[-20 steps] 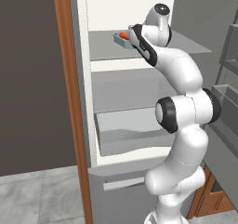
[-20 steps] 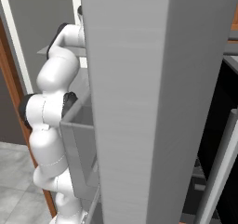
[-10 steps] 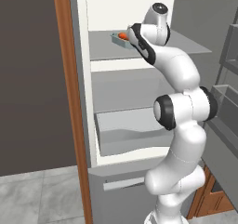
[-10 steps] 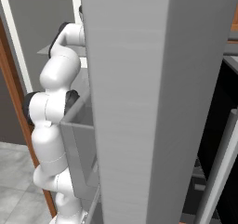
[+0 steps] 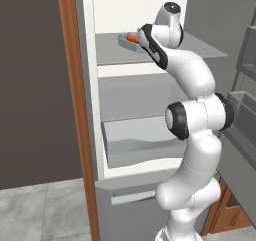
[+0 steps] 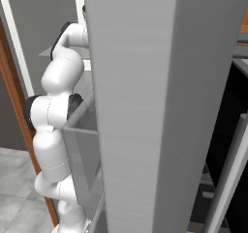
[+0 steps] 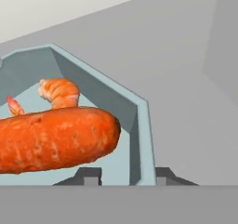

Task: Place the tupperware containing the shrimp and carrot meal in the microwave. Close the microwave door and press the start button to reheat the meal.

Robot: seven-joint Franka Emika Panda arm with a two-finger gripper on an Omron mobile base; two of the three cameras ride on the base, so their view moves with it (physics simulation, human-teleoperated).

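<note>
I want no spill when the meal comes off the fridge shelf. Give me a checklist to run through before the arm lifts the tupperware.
1. Fingertips straddle the wall: ok. In the hand view the gripper has one fingertip inside and one outside the near wall of the tupperware.
2. Grip firm: cannot tell; the contact itself is not visible.
3. Food sits inside: ok. The carrot and shrimp lie inside the walls.
4. Tupperware sits flat on the shelf: ok in the left base view.
5. Path out clear: cannot tell. In the right base view the fridge door hides the shelf.
</note>
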